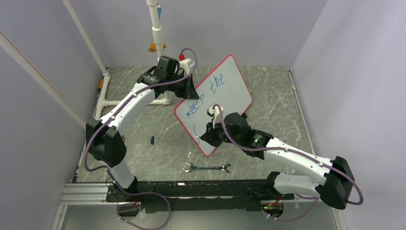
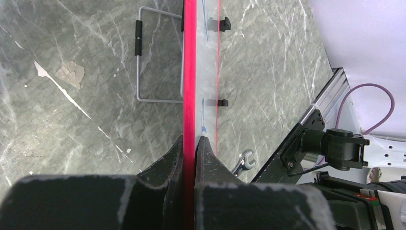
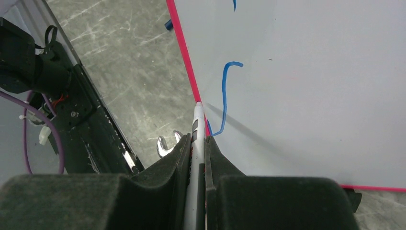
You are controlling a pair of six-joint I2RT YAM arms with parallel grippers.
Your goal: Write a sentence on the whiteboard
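Item count:

- Arms: two, each with one gripper: left gripper point(image 2: 190, 143) and right gripper point(image 3: 195, 141).
- Whiteboard point(image 1: 230, 79): one.
- Marker point(image 3: 197, 120): one.
- Sentence point(image 1: 196, 105): two complete words, "keep" and "the", plus one separate blue stroke point(image 3: 224, 96) below them.
- Black clips point(image 2: 220, 23) on the board edge, left wrist view: two.
- Wrench point(image 1: 207, 167): one.
- Small blue object point(image 1: 152, 140): one.

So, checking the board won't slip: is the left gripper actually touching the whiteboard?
Touching. The left wrist view shows the left gripper shut on the red rim of the whiteboard, both fingers pressed against it.
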